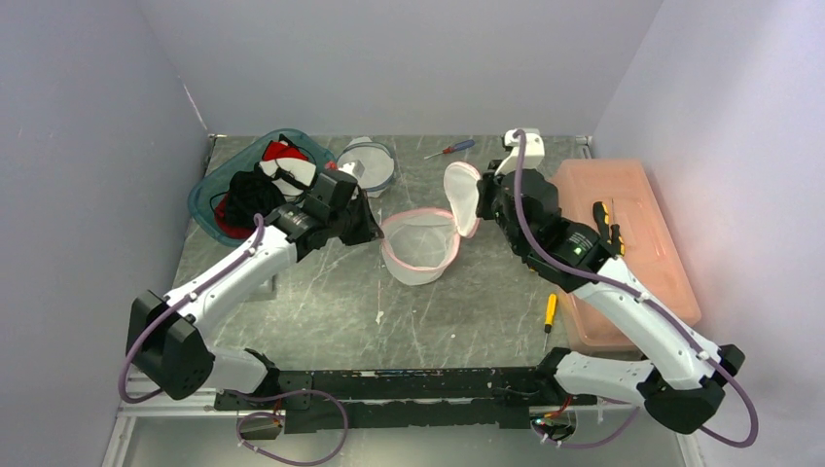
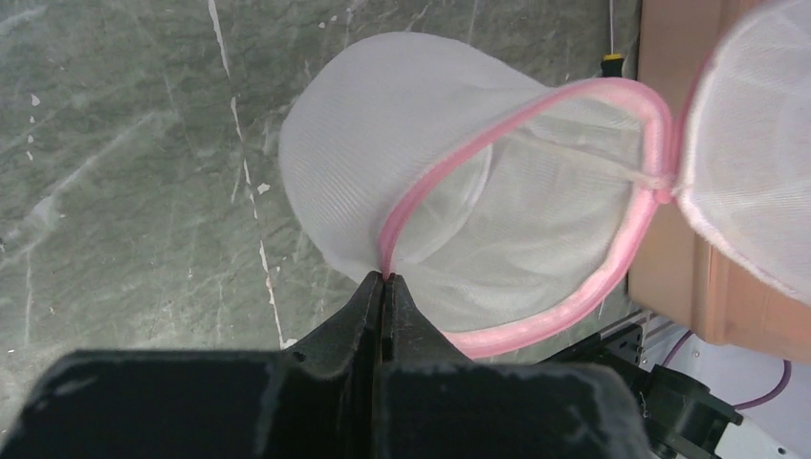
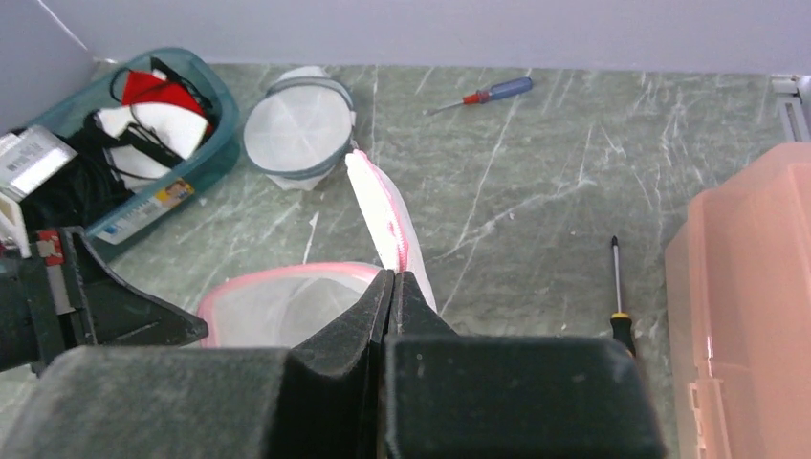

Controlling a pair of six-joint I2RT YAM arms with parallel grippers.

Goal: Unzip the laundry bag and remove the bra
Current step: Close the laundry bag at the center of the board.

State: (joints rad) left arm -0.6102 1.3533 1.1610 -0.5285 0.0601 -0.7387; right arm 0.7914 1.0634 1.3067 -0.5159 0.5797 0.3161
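The laundry bag point(image 1: 420, 248) is a round white mesh pouch with a pink zip rim, lying mid-table with its mouth wide open. My left gripper point(image 1: 377, 238) is shut on the pink rim at the bag's left side point(image 2: 384, 279). The bag's mesh lid point(image 1: 461, 195) stands flipped up to the right. My right gripper point(image 3: 393, 274) is shut on the lid's pink zip edge point(image 3: 383, 210). Inside the bag point(image 2: 383, 143) a pale curved shape shows through the mesh; I cannot tell whether it is the bra.
A teal bin point(image 1: 199, 199) at back left holds red, white and black garments. A second, grey-rimmed mesh bag point(image 1: 370, 163) lies behind. A red-and-blue screwdriver point(image 1: 449, 149) lies at the back, a yellow one point(image 1: 550, 311) near the salmon plastic box point(image 1: 623, 243) on the right.
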